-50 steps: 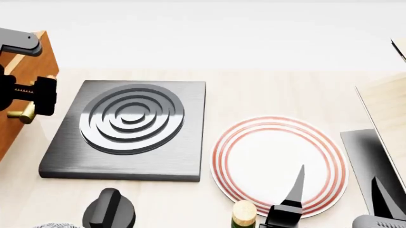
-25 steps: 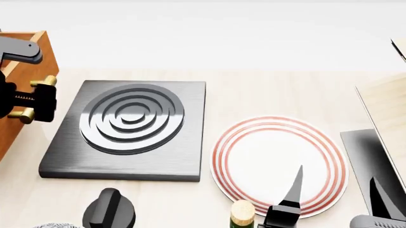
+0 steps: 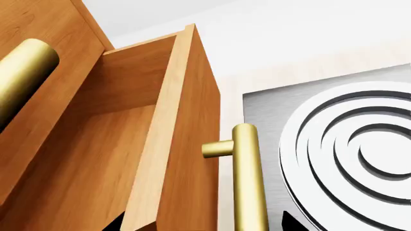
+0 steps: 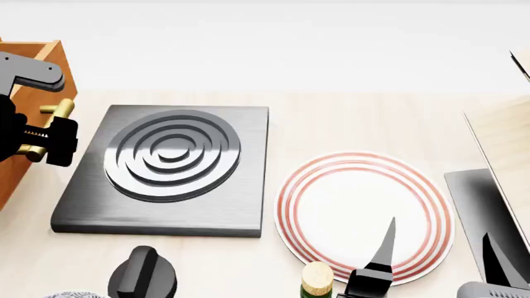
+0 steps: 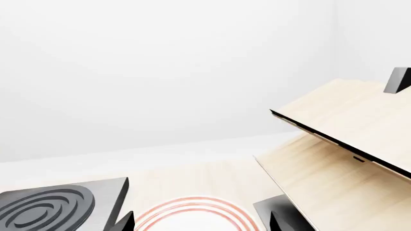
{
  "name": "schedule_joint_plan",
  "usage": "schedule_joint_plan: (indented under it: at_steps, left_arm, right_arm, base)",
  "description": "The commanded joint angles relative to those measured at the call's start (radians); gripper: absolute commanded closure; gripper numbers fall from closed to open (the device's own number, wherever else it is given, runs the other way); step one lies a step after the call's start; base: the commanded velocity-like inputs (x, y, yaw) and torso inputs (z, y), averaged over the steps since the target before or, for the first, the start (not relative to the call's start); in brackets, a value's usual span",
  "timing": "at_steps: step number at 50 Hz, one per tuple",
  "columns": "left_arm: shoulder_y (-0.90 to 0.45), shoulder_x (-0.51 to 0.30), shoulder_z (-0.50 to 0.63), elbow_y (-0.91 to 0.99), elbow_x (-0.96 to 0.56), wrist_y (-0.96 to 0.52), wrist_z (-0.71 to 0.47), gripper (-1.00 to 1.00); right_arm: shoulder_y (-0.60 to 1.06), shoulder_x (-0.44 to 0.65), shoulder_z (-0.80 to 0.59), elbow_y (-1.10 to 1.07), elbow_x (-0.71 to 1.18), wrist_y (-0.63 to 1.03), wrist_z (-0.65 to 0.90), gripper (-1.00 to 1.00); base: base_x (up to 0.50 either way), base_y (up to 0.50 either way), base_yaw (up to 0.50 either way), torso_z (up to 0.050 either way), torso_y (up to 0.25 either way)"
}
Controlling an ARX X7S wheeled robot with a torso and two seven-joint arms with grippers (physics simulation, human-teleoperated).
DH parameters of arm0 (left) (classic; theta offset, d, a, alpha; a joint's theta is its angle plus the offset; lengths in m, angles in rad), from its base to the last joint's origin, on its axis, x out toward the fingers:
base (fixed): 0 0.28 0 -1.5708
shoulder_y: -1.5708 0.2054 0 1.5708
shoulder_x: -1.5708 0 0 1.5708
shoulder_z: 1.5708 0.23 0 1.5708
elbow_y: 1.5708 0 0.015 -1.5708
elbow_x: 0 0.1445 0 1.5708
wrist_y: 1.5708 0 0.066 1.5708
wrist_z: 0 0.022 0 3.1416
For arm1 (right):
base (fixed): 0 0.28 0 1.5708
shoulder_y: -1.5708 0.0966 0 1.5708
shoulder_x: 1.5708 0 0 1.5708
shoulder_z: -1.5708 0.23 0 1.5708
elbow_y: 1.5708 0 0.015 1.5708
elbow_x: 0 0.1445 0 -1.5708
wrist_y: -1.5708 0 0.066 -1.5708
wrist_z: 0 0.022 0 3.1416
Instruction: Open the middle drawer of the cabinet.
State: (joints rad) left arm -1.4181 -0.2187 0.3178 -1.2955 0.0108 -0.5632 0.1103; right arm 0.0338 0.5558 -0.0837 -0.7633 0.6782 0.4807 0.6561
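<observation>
The left gripper (image 4: 37, 138) is open at the brass handle (image 3: 250, 178) of the middle drawer (image 3: 173, 144), pulled partly out of the cabinet (image 4: 25, 93) (interior showing beyond the fingers); more pulling probably remains

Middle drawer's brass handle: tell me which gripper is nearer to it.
Left. The left gripper is right at the middle drawer's brass handle on the cabinet. The right gripper sits far across the table, beside the striped plate.
</observation>
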Motion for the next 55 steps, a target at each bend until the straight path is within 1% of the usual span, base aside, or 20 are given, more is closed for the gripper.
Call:
schedule_joint_plan:
  at_steps: [1,6,11,16,21,34,39,48,55]
  left_arm:
    - [0.03,0.031,-0.025,-0.012,-0.019,0.0,0.055,-1.0]
    - [0.023,0.051,-0.019,0.001,-0.022,-0.003,0.09,-1.0]
    - [0.093,0.041,-0.027,0.21,-0.037,-0.132,0.108,-1.0]
    - [0.147,0.037,-0.034,0.37,-0.055,-0.231,0.121,-1.0]
    - [0.175,0.038,-0.036,0.464,-0.067,-0.287,0.129,-1.0]
    - [0.212,0.049,-0.045,0.589,-0.093,-0.368,0.132,-1.0]
    - [0.221,0.07,-0.05,0.618,-0.104,-0.388,0.124,-1.0]
    - [0.254,0.109,-0.072,0.745,-0.137,-0.477,0.103,-1.0]
    - [0.265,0.135,-0.081,0.776,-0.156,-0.496,0.091,-1.0]
  right_arm:
    - [-0.01,0.001,0.001,0.002,0.002,-0.01,-0.002,-1.0]
    - [-0.012,0.002,0.001,0.0,0.0,-0.013,-0.001,-1.0]
    - [-0.018,0.005,0.005,-0.005,0.002,-0.016,0.001,-1.0]
    - [-0.02,0.008,0.007,-0.011,0.004,-0.016,0.004,-1.0]
    - [-0.024,0.011,0.01,-0.018,0.006,-0.014,0.008,-1.0]
    - [-0.034,0.016,0.013,-0.025,0.007,-0.017,0.013,-1.0]
    - [-0.031,0.019,0.015,-0.027,0.011,-0.013,0.017,-1.0]
    - [-0.024,0.024,0.017,-0.03,0.019,-0.008,0.02,-1.0]
    - [-0.023,0.027,0.019,-0.032,0.023,-0.007,0.023,-1.0]
  base:
    - [0.0,0.0,0.0,0.0,0.0]
    - [0.0,0.0,0.0,0.0,0.0]
    - [0.0,0.0,0.0,0.0,0.0]
    - [0.0,0.0,0.0,0.0,0.0]
    - [0.0,0.0,0.0,0.0,0.0]
    - [-0.01,0.0,0.0,0.0,0.003]
    - [-0.01,0.0,0.0,0.0,0.004]
    - [-0.01,0.0,0.0,0.0,0.007]
    - [-0.01,0.0,0.0,0.0,0.003]
